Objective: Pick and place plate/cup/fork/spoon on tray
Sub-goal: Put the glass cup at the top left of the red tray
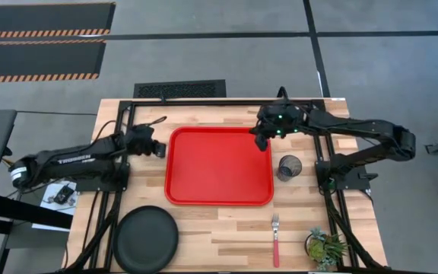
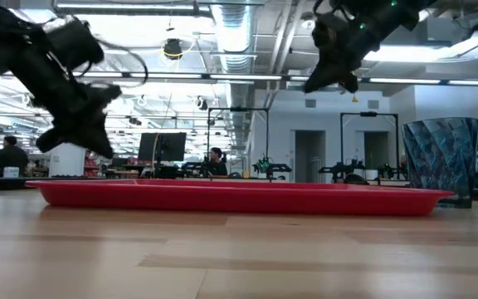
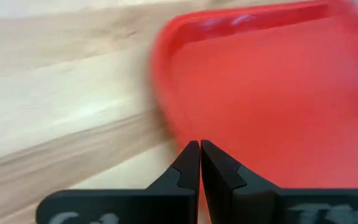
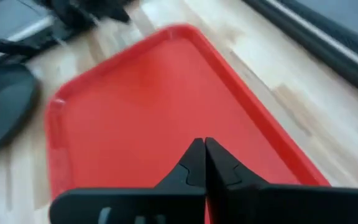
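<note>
**Tray bare, both grippers closed and empty: no pick started**

The tray [image 1: 219,166] lies at the middle of the high view with nothing on it. None of the four items has been placed, so my read is this is the opening step, with the arms poised over the tray edges before any pick.

Outward from the tray:
- The cup [image 1: 288,167] stands just beside the tray's right edge, upright on the table.
- The fork [image 1: 275,240] lies lower right of the tray, tines toward the tray, handle toward the bottom of the frame.
- The plate [image 1: 145,238] sits at lower left, apart from the tray's lower left corner.
- No spoon can be made out in any view.

The right gripper [image 1: 261,141] hangs above the tray's upper right corner, fingers pressed together, holding nothing. The left gripper [image 1: 159,149] hangs just beside the tray's left edge, upper part, fingers also together and empty. In the low view both are well above the table.

Next move, as I judge it: the right gripper is nearest the cup, so it would need to spread its fingers, shift toward the cup and come down over it. The plate looks like the left arm's job.

Counts: one tray, one plate, one cup, one fork, zero spoons seen, two grippers. A small potted plant [image 1: 325,248] sits at lower right, one.
</note>
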Action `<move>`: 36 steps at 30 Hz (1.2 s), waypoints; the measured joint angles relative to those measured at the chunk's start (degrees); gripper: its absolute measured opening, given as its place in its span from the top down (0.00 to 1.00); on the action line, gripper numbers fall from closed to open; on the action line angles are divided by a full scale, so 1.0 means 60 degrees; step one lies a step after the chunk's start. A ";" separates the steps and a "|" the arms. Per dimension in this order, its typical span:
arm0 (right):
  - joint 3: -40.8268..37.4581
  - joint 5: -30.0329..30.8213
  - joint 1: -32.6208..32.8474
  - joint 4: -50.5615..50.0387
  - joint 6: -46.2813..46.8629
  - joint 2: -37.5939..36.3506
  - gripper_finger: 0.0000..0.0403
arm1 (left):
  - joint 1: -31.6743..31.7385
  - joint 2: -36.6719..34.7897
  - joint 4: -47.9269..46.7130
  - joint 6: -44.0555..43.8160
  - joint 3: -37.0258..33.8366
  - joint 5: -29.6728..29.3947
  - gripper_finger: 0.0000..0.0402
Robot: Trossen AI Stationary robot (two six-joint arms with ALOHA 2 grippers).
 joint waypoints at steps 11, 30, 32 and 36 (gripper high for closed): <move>0.0006 0.0202 0.0004 0.0041 0.0132 0.0368 0.98 | 0.1564 0.2188 0.0069 0.1408 0.0002 0.2939 1.00; 0.0006 0.0206 -0.0328 -0.0147 -0.0298 0.0339 0.98 | -0.0733 0.2870 0.0572 -0.0513 -0.0001 0.3180 1.00; 0.0006 0.0202 -0.0324 -0.0165 -0.0298 0.0339 0.98 | -0.0959 0.2870 0.0543 -0.0695 -0.0001 0.3184 1.00; 0.0006 0.0164 -0.0324 -0.0256 -0.0298 0.0339 0.98 | -0.1203 0.2661 0.0040 -0.0776 -0.0001 0.3195 1.00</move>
